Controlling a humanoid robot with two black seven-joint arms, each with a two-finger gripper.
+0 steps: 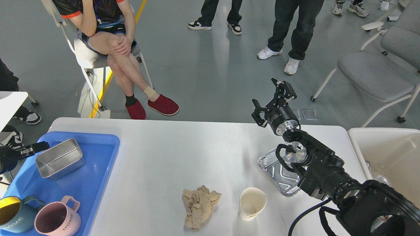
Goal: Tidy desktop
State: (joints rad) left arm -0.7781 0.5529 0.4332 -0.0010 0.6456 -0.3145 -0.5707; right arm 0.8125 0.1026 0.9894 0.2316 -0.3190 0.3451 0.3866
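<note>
The white desktop (170,157) holds a crumpled brown paper (200,206), a dented white paper cup (252,203) and an empty foil tray (277,170) partly hidden under my right arm. My right gripper (274,98) is open and empty, raised above the far edge. A steel tin (60,159) lies in the blue tray (88,186) at the left. My left gripper (32,149) sits just off the tin's left corner, apart from it, with its fingers parted.
A teal mug (13,214) and a pink mug (55,218) stand in the tray's near end. A white-rimmed bin (387,154) stands off the table's right end. People and chairs are beyond the far edge.
</note>
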